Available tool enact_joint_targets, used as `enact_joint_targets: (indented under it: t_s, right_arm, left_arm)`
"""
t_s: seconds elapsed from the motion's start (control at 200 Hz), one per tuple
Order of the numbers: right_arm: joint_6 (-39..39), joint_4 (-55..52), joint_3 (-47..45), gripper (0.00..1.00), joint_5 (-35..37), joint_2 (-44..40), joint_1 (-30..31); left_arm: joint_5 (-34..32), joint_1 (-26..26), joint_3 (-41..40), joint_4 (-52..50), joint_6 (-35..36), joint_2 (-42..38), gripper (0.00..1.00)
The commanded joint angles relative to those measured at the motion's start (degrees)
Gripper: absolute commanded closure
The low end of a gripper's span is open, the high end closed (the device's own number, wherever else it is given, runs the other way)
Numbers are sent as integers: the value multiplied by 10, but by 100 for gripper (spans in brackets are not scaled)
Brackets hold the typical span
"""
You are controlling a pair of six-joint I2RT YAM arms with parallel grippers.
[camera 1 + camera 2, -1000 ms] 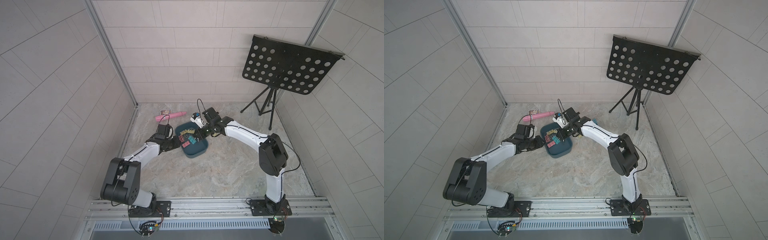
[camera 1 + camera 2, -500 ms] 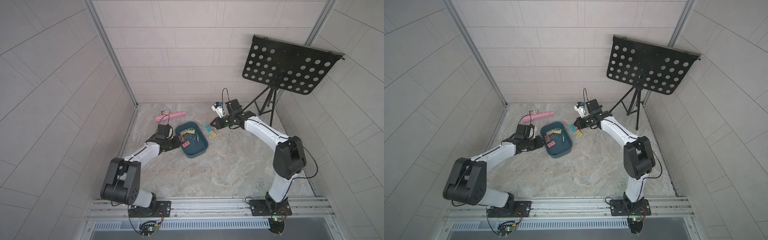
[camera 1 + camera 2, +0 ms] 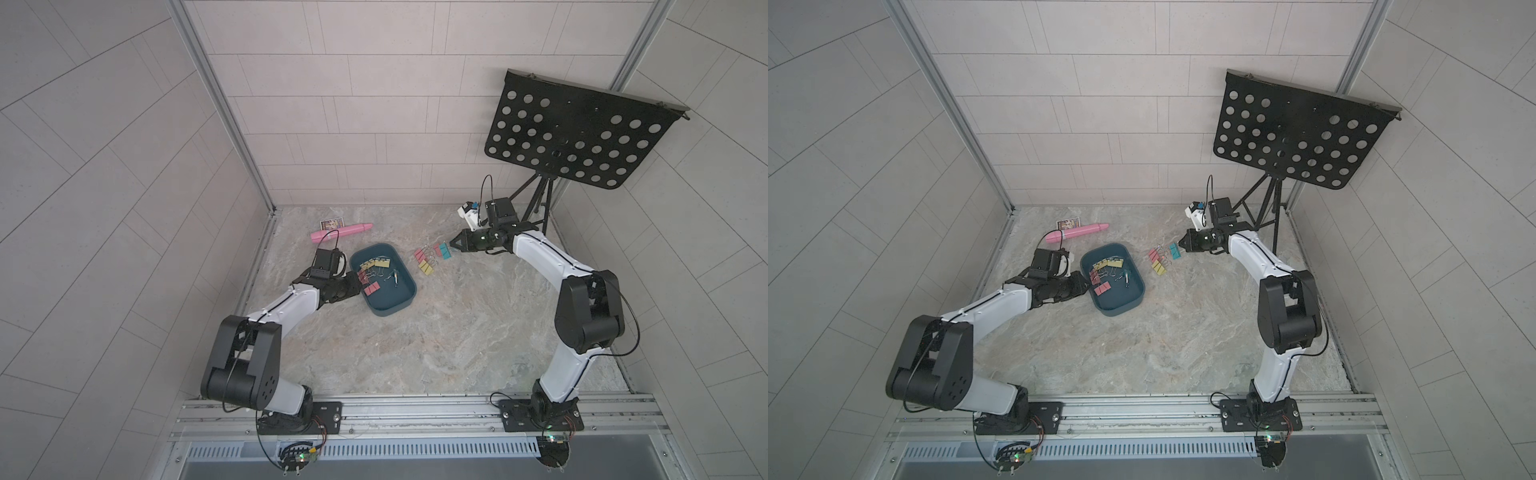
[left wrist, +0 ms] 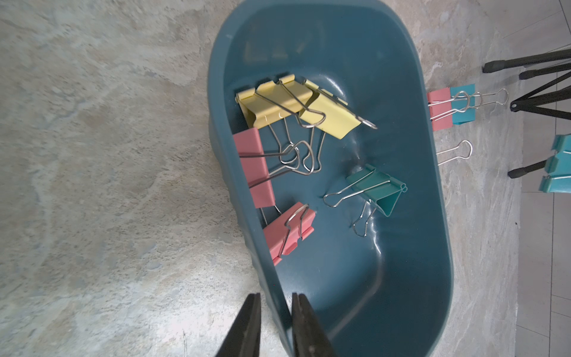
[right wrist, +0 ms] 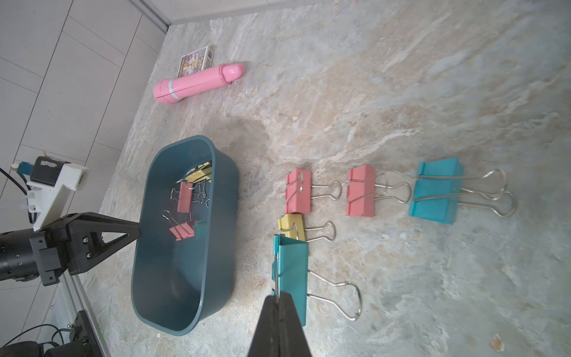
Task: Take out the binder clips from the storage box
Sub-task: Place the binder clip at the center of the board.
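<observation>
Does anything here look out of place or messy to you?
Nothing looks spilled or broken. The oddest item is a black music stand at the far corner of the table, unrelated to the binder clips. A pink tube and a printed card also lie beyond the storage box.

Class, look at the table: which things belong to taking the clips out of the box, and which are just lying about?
Job: box, held at its rim by the left gripper; clips, inside and out; teal clip in the right gripper.
Lying about: pink tube; card; music stand.
</observation>
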Motion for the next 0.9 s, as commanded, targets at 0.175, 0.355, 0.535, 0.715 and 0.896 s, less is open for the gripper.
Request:
enact_joint_targets:
  t_s: [0.175, 0.355, 0.535, 0.715, 0.896]
  right_arm:
    - [10, 12, -4, 100, -35, 46, -37]
    - [11, 14, 0, 100, -39, 76, -52]
    - [11, 19, 7, 100, -47, 101, -62]
    - [14, 19, 14, 100, -53, 121, -72]
    - [16, 23, 16, 100, -56, 131, -80]
  left_arm:
    - [-13, -1, -11, -5, 10, -10, 74]
    - [-13, -1, -12, -4, 10, -8, 74]
    - [-12, -1, -12, -4, 10, -9, 74]
    - [-12, -1, -12, -5, 10, -8, 74]
    - [-13, -2, -12, -3, 9, -7, 74]
